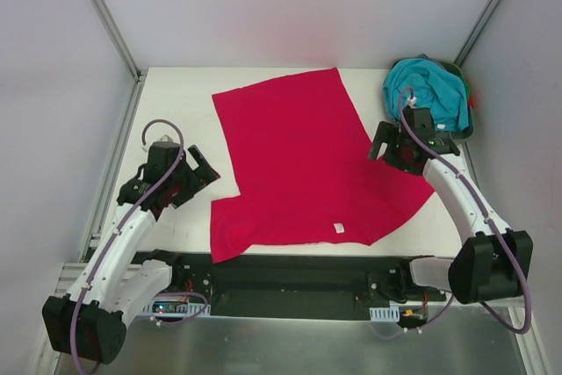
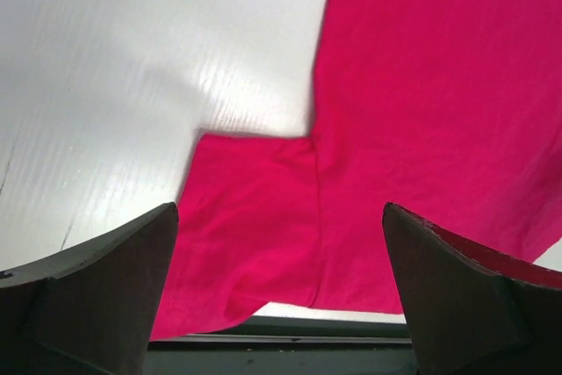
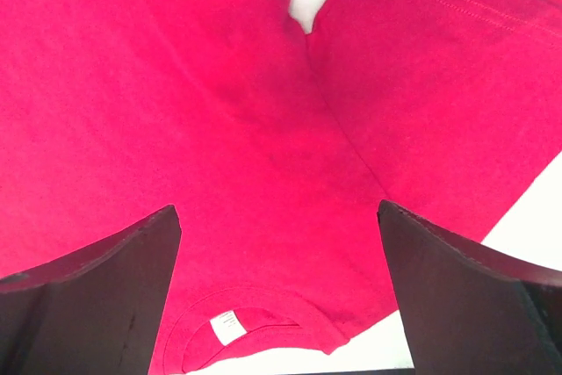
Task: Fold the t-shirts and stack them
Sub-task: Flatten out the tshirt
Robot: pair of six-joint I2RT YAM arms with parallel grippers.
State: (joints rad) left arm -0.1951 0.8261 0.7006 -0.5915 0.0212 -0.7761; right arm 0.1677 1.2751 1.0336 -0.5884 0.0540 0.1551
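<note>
Left hand (image 1: 200,170) spread, empty, hangs just beside the near-left sleeve of the flat red t-shirt (image 1: 299,164); my right hand (image 1: 386,148), spread too, hangs over its right edge. Beyond its far-right corner the teal t-shirt (image 1: 432,90) lies bunched.

Top view high above table (image 1: 176,103), wrist views close, angled down, all sharing red t-shirt (image 1: 307,164)

Tag (image 3: 226,328) on red t-shirt (image 1: 299,164): nothing legible.

White-shelled arm segments (image 1: 118,239) are joined by black motor housings (image 1: 490,268). Behind the black left claw (image 1: 204,173) and right claw (image 1: 379,151), lilac cables (image 1: 162,121) are looped; dark wedge-shaped fingers (image 2: 97,296) are fitted.
</note>
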